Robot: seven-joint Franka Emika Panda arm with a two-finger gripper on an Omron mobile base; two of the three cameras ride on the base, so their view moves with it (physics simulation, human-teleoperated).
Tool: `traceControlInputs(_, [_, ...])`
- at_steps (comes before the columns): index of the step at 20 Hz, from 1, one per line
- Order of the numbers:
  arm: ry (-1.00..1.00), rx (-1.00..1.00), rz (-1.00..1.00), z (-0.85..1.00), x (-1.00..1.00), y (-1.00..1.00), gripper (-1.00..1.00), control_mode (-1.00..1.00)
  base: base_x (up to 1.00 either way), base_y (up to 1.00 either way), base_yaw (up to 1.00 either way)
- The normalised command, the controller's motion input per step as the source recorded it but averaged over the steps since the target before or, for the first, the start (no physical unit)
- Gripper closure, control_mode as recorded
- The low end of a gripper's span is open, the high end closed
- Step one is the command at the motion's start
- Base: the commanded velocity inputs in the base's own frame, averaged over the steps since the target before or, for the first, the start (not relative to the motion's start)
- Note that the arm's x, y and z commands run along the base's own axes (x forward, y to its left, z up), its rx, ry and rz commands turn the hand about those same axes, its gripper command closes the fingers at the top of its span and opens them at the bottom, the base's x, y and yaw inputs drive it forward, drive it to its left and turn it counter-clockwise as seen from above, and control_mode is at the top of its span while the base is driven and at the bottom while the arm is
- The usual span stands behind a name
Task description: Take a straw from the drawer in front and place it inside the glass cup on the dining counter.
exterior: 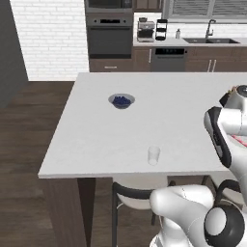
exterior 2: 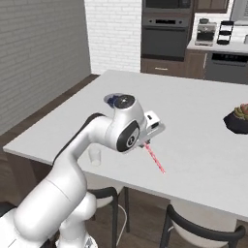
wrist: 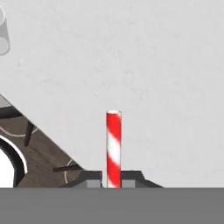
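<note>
My gripper (exterior 2: 147,141) hangs over the white dining counter (exterior 2: 203,121), shut on the red, pale-striped straw (exterior 2: 155,159). The straw slants down from the fingers towards the counter top. In the hand view the straw (wrist: 113,144) stands straight up between the two dark fingertips (wrist: 131,178) of the gripper (wrist: 113,183). The clear glass cup (exterior 2: 95,156) stands near the counter's front edge, to the left of the gripper and apart from it. It is also in the left base view as the glass cup (exterior: 153,155) and at the hand view's top left corner as the glass cup (wrist: 3,37). The drawer is below the oven on the far wall.
A grey bowl of blue berries (exterior: 121,101) sits further back on the counter. A dark dish (exterior 2: 237,118) lies at the right. Dark-backed stools (exterior: 130,193) (exterior 2: 193,225) stand under the front edge. Oven and sink counter (exterior: 212,43) line the far wall.
</note>
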Motion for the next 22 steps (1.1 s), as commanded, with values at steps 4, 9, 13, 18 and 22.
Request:
traceControlInputs(4, [0.0, 0.0, 0.28, -0.04, 0.42, -0.04, 1.0, -1.0, 0.0, 0.0, 0.0])
traceControlInputs(9, [0.0, 0.01, 0.3, 0.09, 0.29, 0.3, 1.0, -1.0, 0.0, 0.0, 0.0])
traceControlInputs(13, [0.06, 0.0, 0.26, 0.17, 0.12, 0.41, 1.0, -1.0, 0.0, 0.0, 0.0])
traceControlInputs(18, [0.04, 0.0, 0.21, 0.39, 0.02, 0.18, 1.0, -1.0, 0.0, 0.0, 0.0])
traceControlInputs(22, [0.0, 0.0, 0.21, 0.39, -0.01, 0.11, 1.0, -1.0, 0.0, 0.0, 0.0])
